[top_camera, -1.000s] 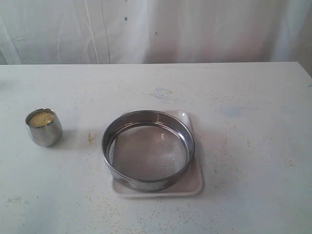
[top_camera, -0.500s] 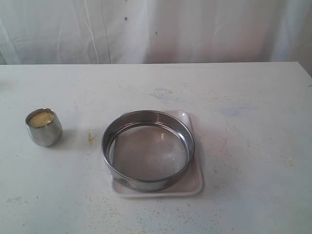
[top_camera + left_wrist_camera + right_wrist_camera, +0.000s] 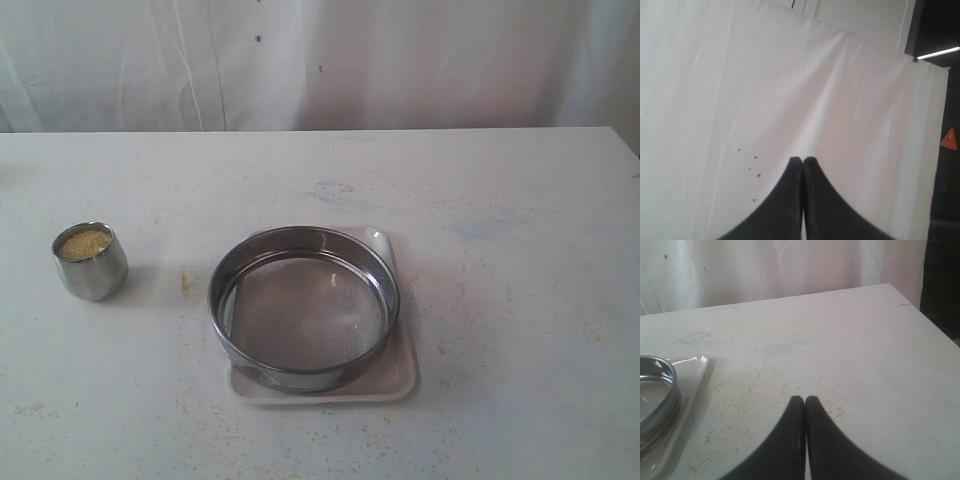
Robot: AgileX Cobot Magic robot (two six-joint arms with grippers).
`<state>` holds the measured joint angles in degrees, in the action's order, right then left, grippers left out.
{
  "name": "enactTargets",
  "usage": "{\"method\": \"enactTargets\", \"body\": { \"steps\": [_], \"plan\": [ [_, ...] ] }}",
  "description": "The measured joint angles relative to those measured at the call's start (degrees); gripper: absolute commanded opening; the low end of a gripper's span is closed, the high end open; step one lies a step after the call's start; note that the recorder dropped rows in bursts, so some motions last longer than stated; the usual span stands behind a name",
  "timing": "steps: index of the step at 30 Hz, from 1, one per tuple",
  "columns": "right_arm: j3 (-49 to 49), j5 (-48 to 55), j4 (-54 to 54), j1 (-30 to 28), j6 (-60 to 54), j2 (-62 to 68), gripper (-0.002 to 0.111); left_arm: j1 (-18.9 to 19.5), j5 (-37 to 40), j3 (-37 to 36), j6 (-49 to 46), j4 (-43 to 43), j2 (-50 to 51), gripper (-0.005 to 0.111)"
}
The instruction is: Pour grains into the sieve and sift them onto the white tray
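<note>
The golden-yellow grains point(image 3: 83, 244) fill a small shiny steel cup point(image 3: 91, 264) standing at the left of the table. The wide round sieve point(image 3: 303, 307) rests on the white tray point(image 3: 400, 375) in the middle, its mesh bare. Neither arm shows in the exterior view. My left gripper point(image 3: 803, 160) is shut on nothing and faces only the white curtain. My right gripper point(image 3: 805, 400) is shut on nothing above the table's right part, with the sieve point(image 3: 657, 390) and a corner of the tray point(image 3: 696, 365) off to one side.
Stray yellow granules point(image 3: 186, 284) are scattered on the white table point(image 3: 500, 200), thickest between cup and sieve. A white curtain point(image 3: 320, 60) hangs behind the far edge. The table's right edge point(image 3: 920, 315) drops to a dark gap.
</note>
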<state>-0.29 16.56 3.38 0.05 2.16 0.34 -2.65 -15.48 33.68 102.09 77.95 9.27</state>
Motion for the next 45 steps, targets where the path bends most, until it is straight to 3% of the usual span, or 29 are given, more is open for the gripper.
{"method": "enactTargets", "body": {
  "steps": [1,4,7,9,15,24,34,36,41,45],
  "plan": [
    [0.0,0.0,0.0,0.0,0.0,0.0,0.0,0.0,-0.61,1.58,6.74,8.15,2.95,0.005],
    [0.0,0.0,0.0,0.0,0.0,0.0,0.0,0.0,-3.82,2.63,14.21,16.98,11.25,0.026],
    [0.0,0.0,0.0,0.0,0.0,0.0,0.0,0.0,-5.02,1.58,14.09,19.91,19.22,0.06],
    [0.0,0.0,0.0,0.0,0.0,0.0,0.0,0.0,-3.64,0.59,13.87,20.53,23.23,0.074],
    [0.0,0.0,0.0,0.0,0.0,0.0,0.0,0.0,4.16,-2.69,9.82,21.03,34.57,0.065],
    [0.0,0.0,0.0,0.0,0.0,0.0,0.0,0.0,11.85,-6.8,3.53,18.47,41.28,0.064],
    [0.0,0.0,0.0,0.0,0.0,0.0,0.0,0.0,11.13,-8.63,2.93,14.17,42.47,0.064],
    [0.0,0.0,0.0,0.0,0.0,0.0,0.0,0.0,10.77,-8.63,-1.99,8.56,42.35,0.064],
    [0.0,0.0,0.0,0.0,0.0,0.0,0.0,-0.9,7.74,-9.07,-47.15,-34.14,41.23,0.064],
    [0.0,0.0,0.0,0.0,0.0,0.0,0.0,-3.26,5.62,-9.96,-67.84,-54.94,40.97,0.064]
  ]
}}
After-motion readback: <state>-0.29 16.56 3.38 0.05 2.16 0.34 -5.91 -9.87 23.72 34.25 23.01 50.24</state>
